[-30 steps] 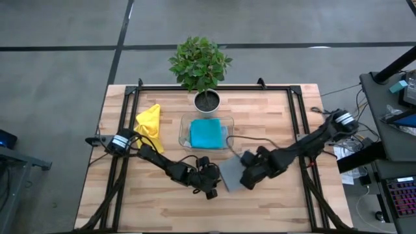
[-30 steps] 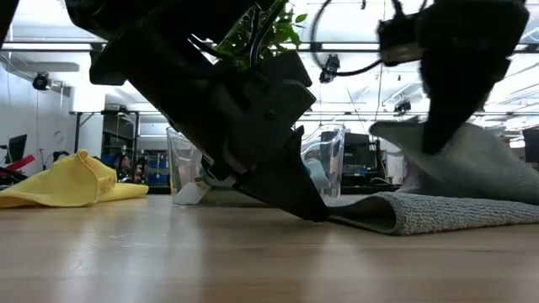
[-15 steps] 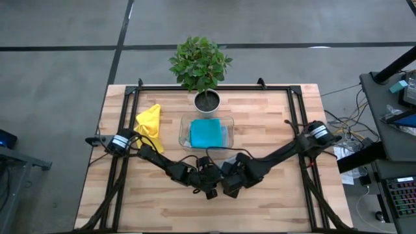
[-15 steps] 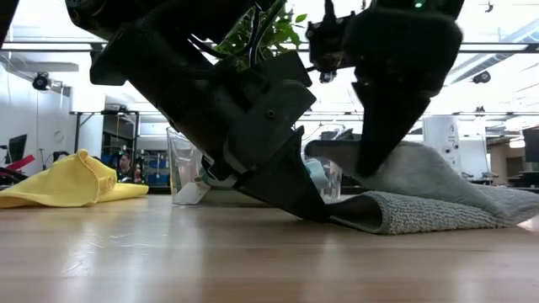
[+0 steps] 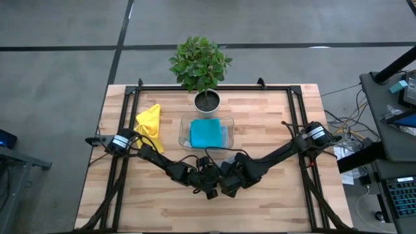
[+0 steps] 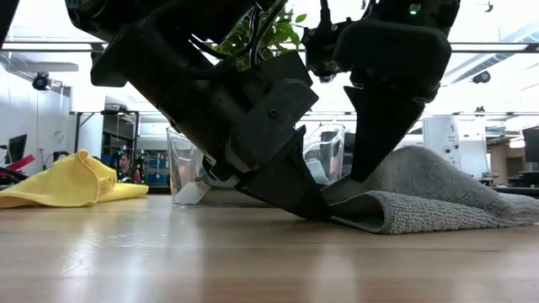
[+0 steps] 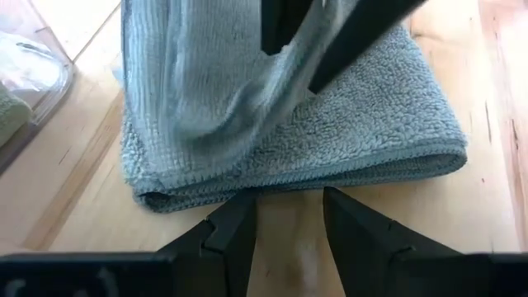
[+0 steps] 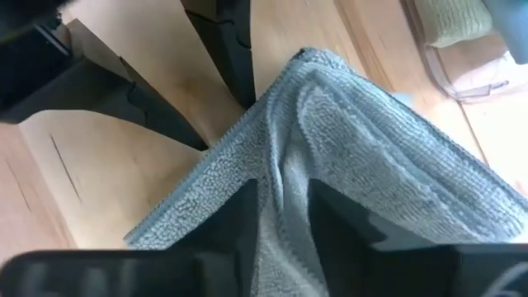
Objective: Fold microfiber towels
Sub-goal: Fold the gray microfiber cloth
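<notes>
Here the grey towel point(image 6: 421, 202) lies near the middle of the wooden table point(image 5: 273, 117), toward its front edge, folded over on itself. In the low view its lower layer sits flat on the wood with a rounded fold at the end facing the left arm, while the upper layer humps up in a soft mound and slopes down on the far side. In the left wrist view point(image 7: 313, 124) the weave shows as fine ribbed loops, with a neat bound edge running along the fold and a loose flap rumpled on top.

The left gripper point(image 7: 289, 227) rests low on the table with its fingers parted, their tips just beside the folded edge and gripping nothing. The right gripper point(image 8: 285, 210) comes down onto the top layer, its fingers a little apart with a ridge of grey cloth between them; whether they still pinch it cannot be told.

The teal towel point(image 5: 207, 134) lies flat inside the clear tray point(image 5: 182, 132), just behind the grippers. The yellow towel point(image 5: 149, 121) sits crumpled in a peaked heap near the left side of the table. A potted plant point(image 5: 200, 65) stands at the back edge behind the tray.
</notes>
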Motion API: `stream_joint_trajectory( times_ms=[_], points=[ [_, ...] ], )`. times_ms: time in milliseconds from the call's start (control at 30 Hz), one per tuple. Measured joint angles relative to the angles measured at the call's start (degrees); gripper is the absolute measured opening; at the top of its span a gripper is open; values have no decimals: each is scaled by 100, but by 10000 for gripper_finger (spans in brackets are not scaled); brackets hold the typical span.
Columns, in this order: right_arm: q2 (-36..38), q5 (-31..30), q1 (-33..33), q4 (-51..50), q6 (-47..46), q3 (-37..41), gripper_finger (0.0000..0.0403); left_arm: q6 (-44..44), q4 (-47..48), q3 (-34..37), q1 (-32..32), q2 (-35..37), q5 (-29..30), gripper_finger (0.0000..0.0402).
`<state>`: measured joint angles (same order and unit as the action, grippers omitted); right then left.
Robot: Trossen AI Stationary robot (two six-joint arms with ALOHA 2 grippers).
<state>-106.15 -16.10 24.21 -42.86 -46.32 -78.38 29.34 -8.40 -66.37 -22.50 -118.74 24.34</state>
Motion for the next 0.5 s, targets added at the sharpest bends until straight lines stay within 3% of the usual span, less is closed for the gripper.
stream_joint_trajectory(
  times_ms=[267, 500],
  points=[
    [370, 24, 6, -106, 390, 1, 170, -7, -13, 2, 0, 0, -9, 127],
    [1213, -46, 261, -934, 646, 183, 188, -11, -15, 2, 0, -1, -15, 127]
  ],
)
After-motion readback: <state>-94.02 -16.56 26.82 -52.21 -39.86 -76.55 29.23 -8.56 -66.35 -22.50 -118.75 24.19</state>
